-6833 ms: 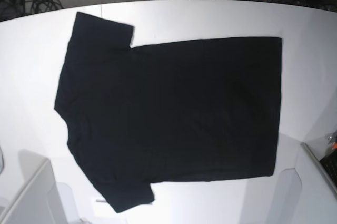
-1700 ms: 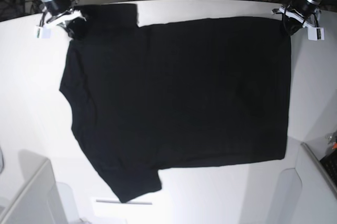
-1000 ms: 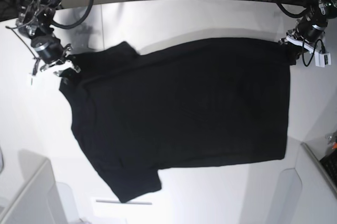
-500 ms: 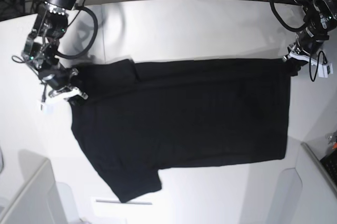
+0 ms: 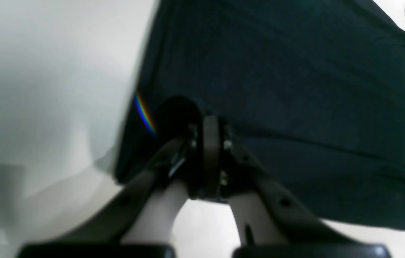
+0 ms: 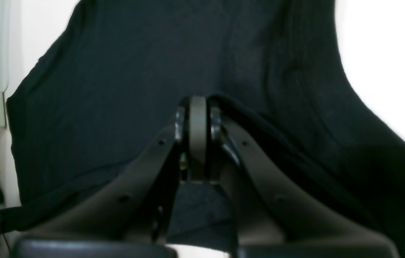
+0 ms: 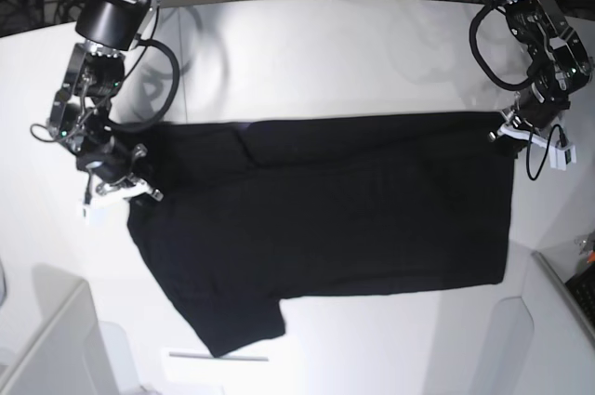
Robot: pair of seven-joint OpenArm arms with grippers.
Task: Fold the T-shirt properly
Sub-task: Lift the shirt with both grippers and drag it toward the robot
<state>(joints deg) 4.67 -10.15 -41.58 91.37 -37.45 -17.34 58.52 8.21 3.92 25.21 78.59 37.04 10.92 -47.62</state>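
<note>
With the T-shirt [image 7: 325, 218] spread across the middle of the white table [image 7: 307, 51], the left gripper [image 7: 509, 132] and right gripper [image 7: 125, 192] each pinch a far-edge corner tight, so both should travel level toward the lower frame to land the fold square.
</note>
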